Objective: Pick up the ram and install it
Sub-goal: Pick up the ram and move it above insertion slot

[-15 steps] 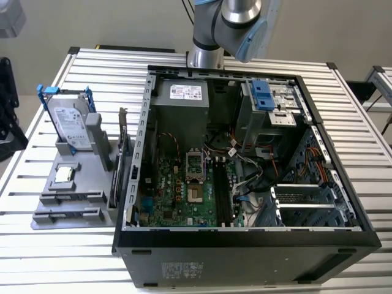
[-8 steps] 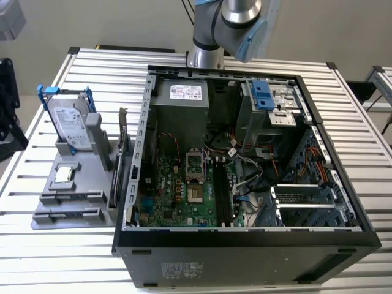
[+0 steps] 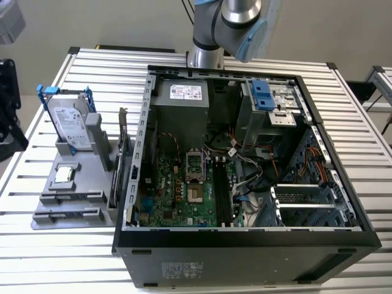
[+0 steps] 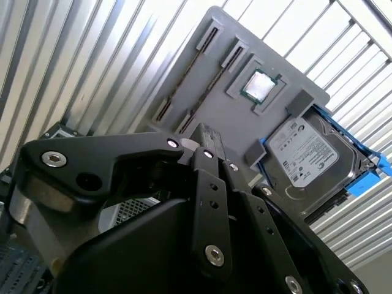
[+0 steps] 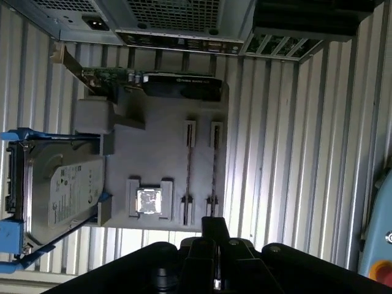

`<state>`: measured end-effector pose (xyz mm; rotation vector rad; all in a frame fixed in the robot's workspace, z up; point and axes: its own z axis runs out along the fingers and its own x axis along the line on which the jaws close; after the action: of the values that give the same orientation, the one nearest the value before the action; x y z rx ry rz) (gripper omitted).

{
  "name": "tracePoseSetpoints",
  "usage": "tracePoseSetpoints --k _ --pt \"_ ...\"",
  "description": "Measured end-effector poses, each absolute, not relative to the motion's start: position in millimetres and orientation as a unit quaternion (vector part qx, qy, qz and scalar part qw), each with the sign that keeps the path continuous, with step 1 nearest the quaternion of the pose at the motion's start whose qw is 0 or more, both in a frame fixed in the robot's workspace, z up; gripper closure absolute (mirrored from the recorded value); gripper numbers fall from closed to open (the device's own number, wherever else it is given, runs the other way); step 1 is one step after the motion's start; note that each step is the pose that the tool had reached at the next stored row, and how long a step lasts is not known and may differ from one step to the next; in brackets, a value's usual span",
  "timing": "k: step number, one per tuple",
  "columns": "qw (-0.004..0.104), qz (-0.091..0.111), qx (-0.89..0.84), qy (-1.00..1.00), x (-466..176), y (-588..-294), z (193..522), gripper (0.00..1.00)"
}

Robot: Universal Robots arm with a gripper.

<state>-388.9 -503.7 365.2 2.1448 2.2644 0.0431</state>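
Two ram sticks stand edge-on as thin dark strips [image 5: 189, 164] [image 5: 214, 165] in slots of a grey holder [image 5: 159, 159]. The second wrist view shows the same ram strips [image 4: 185, 76] on the holder [image 4: 294, 76]. My gripper [image 5: 215, 225] hovers above the metal table just off the holder's edge, in line with the sticks and apart from them. Its fingers [image 4: 205, 136] are shut with nothing between them. In the exterior view the holder [image 3: 79, 184] lies left of the open computer case [image 3: 245, 245], whose long black memory slots [image 3: 222, 193] sit on the motherboard.
The holder also carries a silver hard drive in a blue frame [image 3: 68, 119] [image 5: 58, 190], a square processor chip [image 3: 64, 175] [image 5: 149, 201] and an expansion card [image 5: 165, 82] on edge beside the case. Cables and a drive cage [image 3: 269, 101] crowd the case's inside.
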Motion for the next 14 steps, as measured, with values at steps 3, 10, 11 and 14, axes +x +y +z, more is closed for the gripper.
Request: tracePoseSetpoints --k 3,10,11,14 --pt "0.011 0.014 0.695 0.719 -388.9 -503.7 364.8 1.0" --pt "0.011 0.013 0.707 0.707 -388.8 -503.7 364.4 1.0" --pt "0.011 0.013 0.707 0.707 -388.9 -503.7 364.4 1.0" --pt "0.011 0.013 0.708 0.706 -388.9 -503.7 364.4 1.0"
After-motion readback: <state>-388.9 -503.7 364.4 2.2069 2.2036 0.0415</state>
